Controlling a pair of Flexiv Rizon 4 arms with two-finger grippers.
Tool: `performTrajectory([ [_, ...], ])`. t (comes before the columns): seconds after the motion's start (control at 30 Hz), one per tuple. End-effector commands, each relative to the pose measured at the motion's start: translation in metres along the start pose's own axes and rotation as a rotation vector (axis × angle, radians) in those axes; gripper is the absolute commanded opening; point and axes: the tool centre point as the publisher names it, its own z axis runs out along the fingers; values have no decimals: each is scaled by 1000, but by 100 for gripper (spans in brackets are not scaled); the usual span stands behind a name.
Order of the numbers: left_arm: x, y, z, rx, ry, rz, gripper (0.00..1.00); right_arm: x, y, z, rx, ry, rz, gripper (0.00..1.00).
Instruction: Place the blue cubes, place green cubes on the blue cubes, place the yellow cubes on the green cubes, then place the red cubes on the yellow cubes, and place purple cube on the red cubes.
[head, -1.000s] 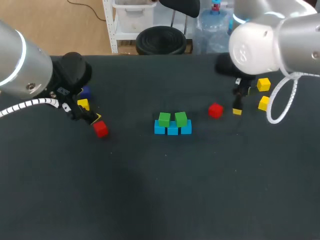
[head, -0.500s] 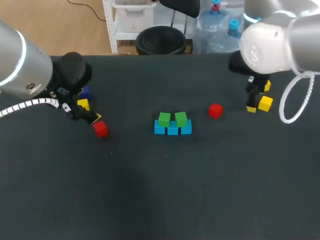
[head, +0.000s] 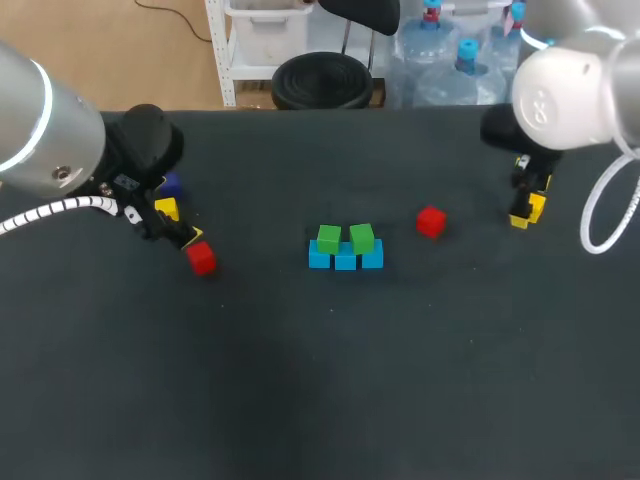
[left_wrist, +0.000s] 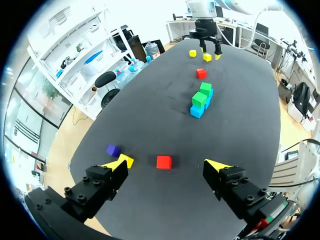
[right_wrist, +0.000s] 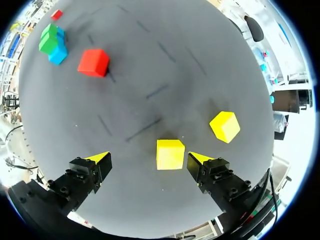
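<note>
- Left end effector is opened wide; nothing is gripped.
- One red cube is seen in the gap between its fingers, on the bench, touched by neither finger.
- A yellow cube lies just beside one left finger, with the purple cube near it on the outer side.
- Right end effector is also spread wide, holding nothing.
- A second yellow cube is seen between the right fingers, nearer one of them; contact is not seen.
- A third yellow cube lies outside that finger, near but apart.
- The blue cubes are set in a slightly spaced row mid-bench, well apart from both end effectors.
- Two green cubes are seated on top of the blue row, side by side.
- The other red cube is found between the blue row and the right end effector, on the bench, apart from both.
</note>
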Motion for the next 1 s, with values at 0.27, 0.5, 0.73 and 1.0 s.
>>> performTrajectory([
  [0.27, 1, 1, 0, 3, -3, 2, 100, 7, -3, 7, 4, -6, 9, 100],
  [0.5, 1, 1, 0, 3, -3, 2, 100, 3, -4, 6, 10, -6, 7, 100],
  [0.73, 1, 1, 0, 3, -3, 2, 100, 0, -2, 9, -1, -2, 3, 100],
  [1.0, 1, 1, 0, 3, -3, 2, 100, 0, 0, 12, -10, -4, 7, 100],
])
